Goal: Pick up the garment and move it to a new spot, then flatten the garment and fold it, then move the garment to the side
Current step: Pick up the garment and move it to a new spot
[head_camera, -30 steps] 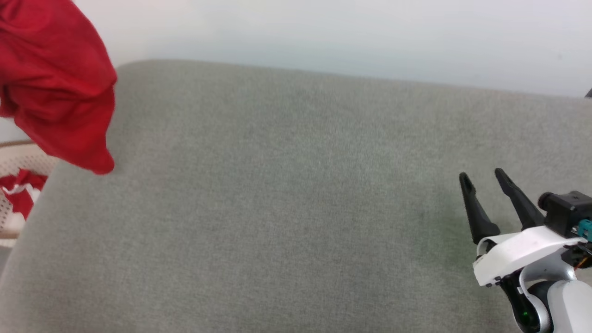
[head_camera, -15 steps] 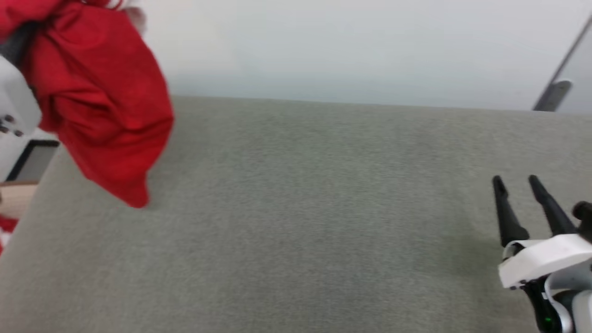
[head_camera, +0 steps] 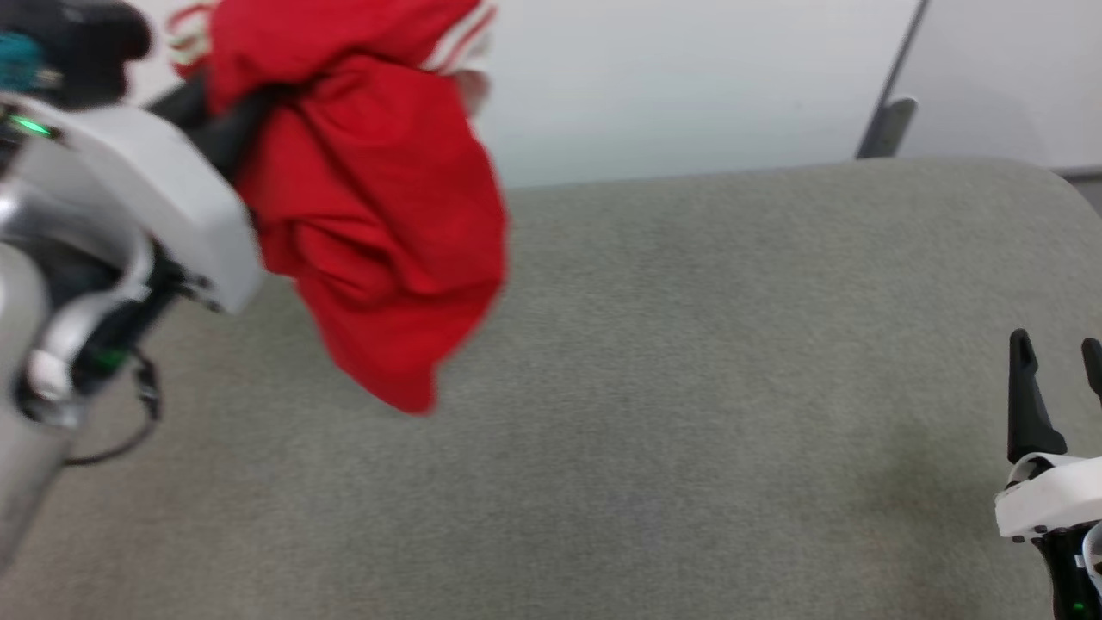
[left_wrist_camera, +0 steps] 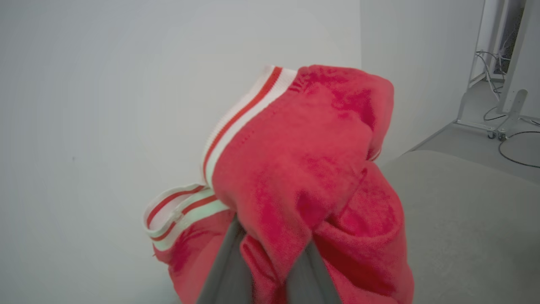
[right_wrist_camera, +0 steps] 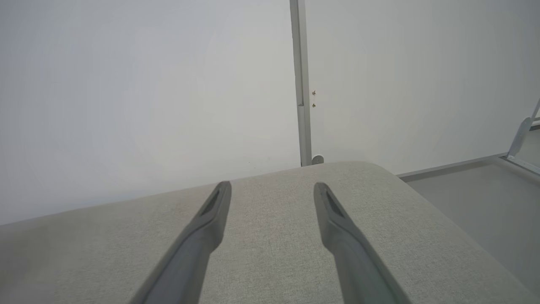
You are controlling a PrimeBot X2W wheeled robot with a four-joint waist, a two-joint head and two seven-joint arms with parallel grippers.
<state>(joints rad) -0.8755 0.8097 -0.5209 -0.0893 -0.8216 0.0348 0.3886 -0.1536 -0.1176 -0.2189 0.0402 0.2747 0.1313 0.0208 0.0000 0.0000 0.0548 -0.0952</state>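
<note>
Head view: the left gripper (head_camera: 241, 112) clamps the bunched red jersey (head_camera: 379, 241) clear above the grey cushion (head_camera: 689, 387), probably for carrying. The right gripper (head_camera: 1056, 344) hovers empty, spread wide.

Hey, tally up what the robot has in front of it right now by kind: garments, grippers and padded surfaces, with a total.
Garments: 1, the red garment, bunched up and hanging above the surface
Grippers: 2, the left gripper shut on the cloth, the right gripper open and holding nothing
Padded surfaces: 1, the grey padded surface
Total: 4
</note>
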